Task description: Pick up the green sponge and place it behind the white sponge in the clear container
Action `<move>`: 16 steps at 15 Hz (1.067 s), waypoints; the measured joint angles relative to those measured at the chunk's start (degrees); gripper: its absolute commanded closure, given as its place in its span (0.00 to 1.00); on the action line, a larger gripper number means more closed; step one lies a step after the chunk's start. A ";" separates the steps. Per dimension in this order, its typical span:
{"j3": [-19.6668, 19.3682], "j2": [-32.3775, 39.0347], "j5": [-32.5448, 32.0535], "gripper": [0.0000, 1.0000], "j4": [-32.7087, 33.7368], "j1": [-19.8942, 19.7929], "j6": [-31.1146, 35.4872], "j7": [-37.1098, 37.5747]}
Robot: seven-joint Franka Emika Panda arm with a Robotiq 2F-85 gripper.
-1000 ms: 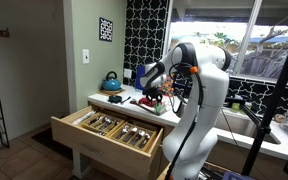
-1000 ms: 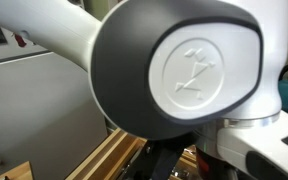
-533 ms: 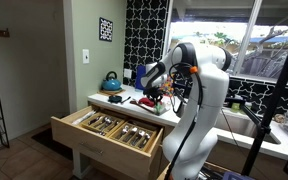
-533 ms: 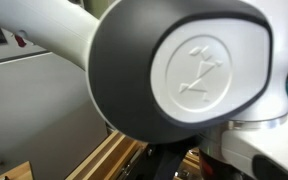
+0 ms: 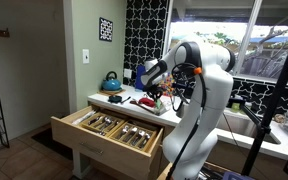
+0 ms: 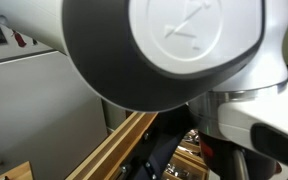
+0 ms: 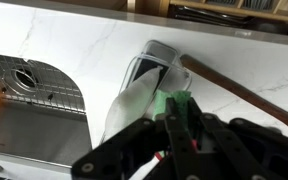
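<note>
The arm's big white joint has swung up and across in an exterior view, baring the wooden drawer edge. I'd say the carry is on! In the wrist view the tool is pinched narrow on the small bright green sponge block, over the white marble bench. It sits just beside the clear plastic container and its white sponge. Little green shows, so its long axis and heading can't be told.
</note>
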 measured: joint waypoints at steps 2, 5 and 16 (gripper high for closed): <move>0.45 -0.68 0.00 0.97 0.00 0.01 -0.04 0.12; 0.96 -1.57 0.18 0.97 0.00 0.01 -0.17 0.81; 3.35 -8.51 5.73 0.97 0.01 0.03 -8.79 8.20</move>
